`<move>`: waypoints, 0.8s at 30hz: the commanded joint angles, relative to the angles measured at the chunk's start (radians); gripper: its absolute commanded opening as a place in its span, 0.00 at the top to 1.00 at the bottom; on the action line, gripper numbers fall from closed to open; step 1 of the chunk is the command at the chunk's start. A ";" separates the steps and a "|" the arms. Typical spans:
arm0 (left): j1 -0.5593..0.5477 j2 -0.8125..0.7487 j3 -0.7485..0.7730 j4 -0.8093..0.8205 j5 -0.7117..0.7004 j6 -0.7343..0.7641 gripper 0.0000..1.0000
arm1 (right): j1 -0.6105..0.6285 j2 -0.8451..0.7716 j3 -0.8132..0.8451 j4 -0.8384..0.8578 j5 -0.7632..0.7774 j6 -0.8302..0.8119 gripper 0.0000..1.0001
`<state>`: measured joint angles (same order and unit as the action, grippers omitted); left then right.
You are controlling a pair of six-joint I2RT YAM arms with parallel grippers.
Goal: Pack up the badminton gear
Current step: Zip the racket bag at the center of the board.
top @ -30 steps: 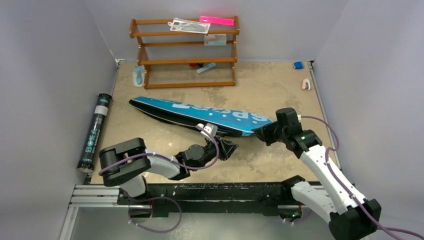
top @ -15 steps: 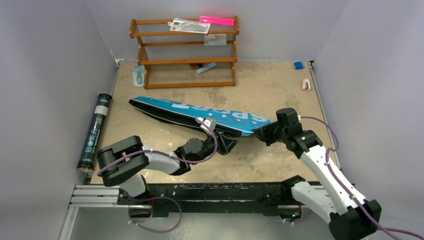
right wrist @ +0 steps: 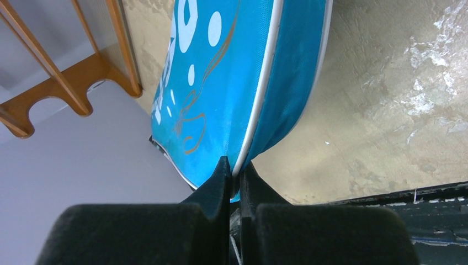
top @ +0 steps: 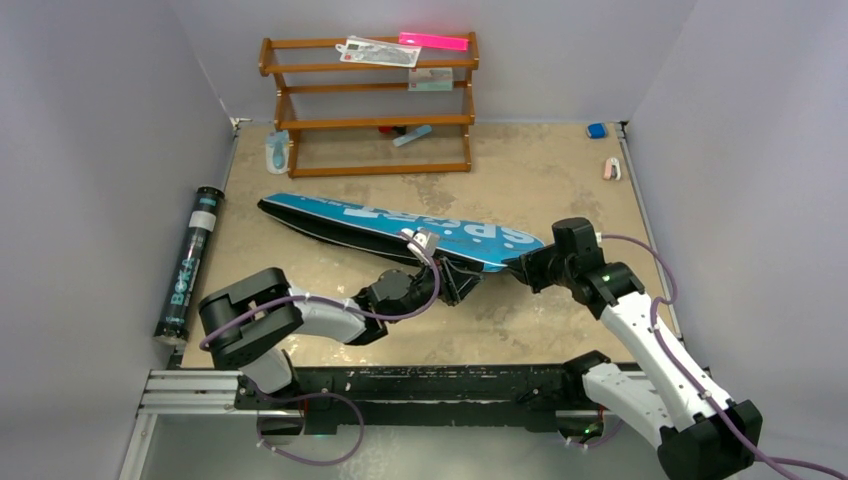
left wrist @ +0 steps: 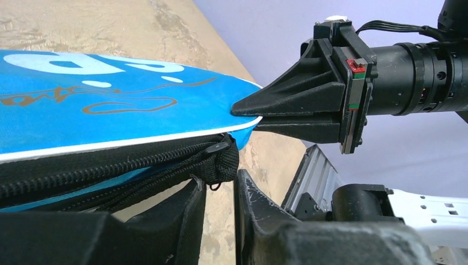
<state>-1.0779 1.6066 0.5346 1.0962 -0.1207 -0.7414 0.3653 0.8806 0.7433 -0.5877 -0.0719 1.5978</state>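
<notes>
The blue bag [top: 400, 225] lettered "SPORT" lies slantwise across the table. My right gripper [top: 522, 265] is shut on the piped edge of its near right end, which shows as blue cloth [right wrist: 221, 83] pinched between the tips [right wrist: 234, 165]. My left gripper [top: 462, 285] sits low at the same end, under the black zipper band. Its jaws [left wrist: 219, 182] stand a narrow gap apart, just below the zipper pull [left wrist: 218, 148] and the black webbing tab [left wrist: 223, 163]; nothing is pinched. The long black tube [top: 188, 265] lies along the left wall.
A brown wooden rack [top: 368, 105] with small items stands at the back. A small blue bit [top: 596, 130] and a pink one [top: 611, 168] lie at the back right. Grey walls close in the table on three sides.
My left gripper has slid right and away, up to the bag's zipper end, and its jaws have narrowed. The right arm and the bag have stayed put.
</notes>
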 commanded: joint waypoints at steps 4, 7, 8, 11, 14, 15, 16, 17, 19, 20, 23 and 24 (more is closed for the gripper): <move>0.013 0.012 0.060 -0.018 -0.002 -0.009 0.89 | 0.000 -0.020 -0.010 0.047 -0.043 0.023 1.00; 0.015 -0.007 0.060 -0.056 -0.046 -0.013 1.00 | 0.000 -0.026 -0.014 0.044 -0.038 0.022 1.00; 0.015 -0.017 0.058 -0.079 -0.060 -0.015 1.00 | 0.000 -0.027 -0.014 0.039 -0.032 0.023 1.00; 0.015 -0.056 0.063 -0.202 -0.102 -0.034 1.00 | 0.000 -0.035 -0.014 0.008 0.000 0.024 1.00; 0.015 -0.108 0.099 -0.430 -0.165 -0.046 1.00 | 0.000 -0.034 -0.006 -0.029 0.047 0.022 1.00; 0.015 -0.126 0.107 -0.492 -0.189 -0.050 1.00 | 0.000 -0.033 -0.004 -0.037 0.063 0.022 1.00; 0.015 -0.145 0.113 -0.548 -0.214 -0.051 1.00 | 0.000 -0.031 0.000 -0.048 0.086 0.021 1.00; 0.015 -0.163 0.122 -0.608 -0.237 -0.047 1.00 | 0.000 -0.028 0.003 -0.056 0.114 0.022 1.00; 0.015 -0.188 0.161 -0.744 -0.276 -0.037 1.00 | 0.000 -0.025 0.003 -0.063 0.137 0.018 1.00; 0.015 -0.193 0.189 -0.821 -0.300 -0.034 1.00 | 0.000 -0.025 0.001 -0.063 0.142 0.019 1.00; 0.015 -0.196 0.253 -1.002 -0.365 -0.034 1.00 | 0.000 -0.025 -0.002 -0.064 0.162 0.018 1.00; 0.016 -0.198 0.264 -1.046 -0.385 -0.035 1.00 | 0.000 -0.024 0.000 -0.065 0.170 0.018 1.00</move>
<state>-1.0756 1.4376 0.7231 0.3576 -0.3378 -0.7784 0.3664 0.8753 0.7265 -0.6044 -0.0048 1.6085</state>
